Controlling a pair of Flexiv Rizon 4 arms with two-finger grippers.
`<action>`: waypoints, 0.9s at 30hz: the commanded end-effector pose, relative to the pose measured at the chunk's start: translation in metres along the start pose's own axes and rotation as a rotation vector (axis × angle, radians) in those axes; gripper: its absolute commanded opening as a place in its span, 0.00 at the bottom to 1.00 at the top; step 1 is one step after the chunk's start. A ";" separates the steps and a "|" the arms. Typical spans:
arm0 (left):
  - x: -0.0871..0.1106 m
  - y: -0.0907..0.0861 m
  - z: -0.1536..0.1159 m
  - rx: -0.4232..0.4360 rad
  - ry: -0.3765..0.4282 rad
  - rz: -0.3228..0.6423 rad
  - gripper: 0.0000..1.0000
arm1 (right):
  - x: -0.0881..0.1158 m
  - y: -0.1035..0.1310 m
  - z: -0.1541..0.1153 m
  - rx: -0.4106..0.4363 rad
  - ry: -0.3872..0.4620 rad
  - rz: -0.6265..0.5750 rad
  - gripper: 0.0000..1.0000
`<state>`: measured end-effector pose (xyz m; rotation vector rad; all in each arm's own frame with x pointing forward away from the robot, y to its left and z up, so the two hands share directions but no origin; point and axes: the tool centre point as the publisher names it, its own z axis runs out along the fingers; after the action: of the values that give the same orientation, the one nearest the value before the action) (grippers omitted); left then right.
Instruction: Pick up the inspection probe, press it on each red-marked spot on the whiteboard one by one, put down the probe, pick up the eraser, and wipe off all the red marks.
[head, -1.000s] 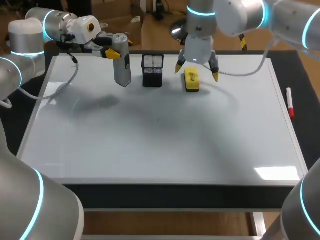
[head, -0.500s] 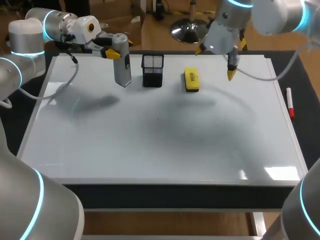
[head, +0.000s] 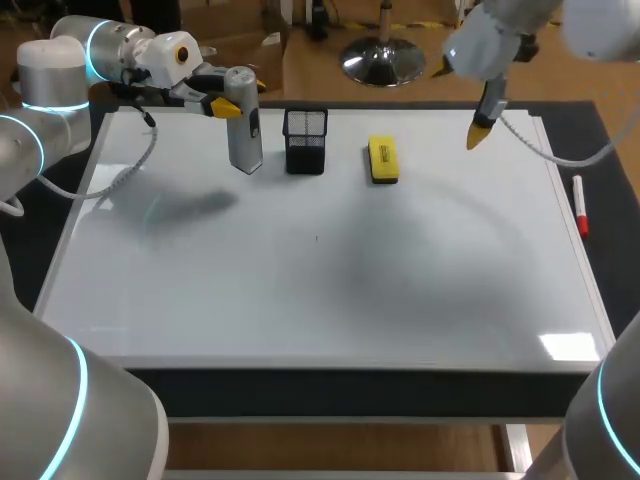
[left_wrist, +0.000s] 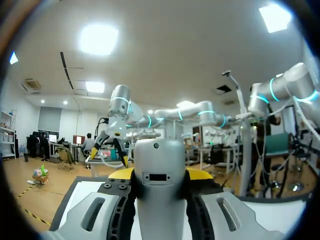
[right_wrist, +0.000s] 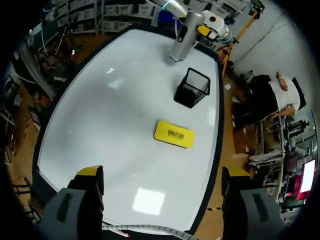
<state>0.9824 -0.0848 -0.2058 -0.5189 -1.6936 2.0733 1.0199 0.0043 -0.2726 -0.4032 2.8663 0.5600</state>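
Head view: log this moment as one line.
left claw: shut on probe | right claw: open, empty | eraser: on whiteboard | red marks: none seen

I see my gripper (right_wrist: 161, 176) spread wide above the whiteboard (right_wrist: 100, 115). The eraser (right_wrist: 174, 134) lies just ahead of the jaws; mesh cup (right_wrist: 191, 88) beyond it, probe (right_wrist: 183, 39) farthest ahead.

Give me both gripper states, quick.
Left gripper: shut on the inspection probe.
Right gripper: open, holding nothing.
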 end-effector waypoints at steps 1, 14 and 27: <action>-0.005 0.001 -0.006 0.005 0.131 -0.002 0.00 | 0.008 -0.009 -0.010 0.005 -0.084 0.018 1.00; -0.005 0.001 -0.006 0.005 0.131 -0.002 0.00 | 0.009 -0.008 -0.013 0.021 -0.120 -0.003 1.00; -0.005 0.001 -0.006 0.005 0.131 -0.002 0.00 | 0.009 -0.008 -0.013 0.021 -0.120 -0.003 1.00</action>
<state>0.9824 -0.0848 -0.2058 -0.5189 -1.6936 2.0734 1.0123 -0.0101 -0.2665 -0.3566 2.7516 0.5402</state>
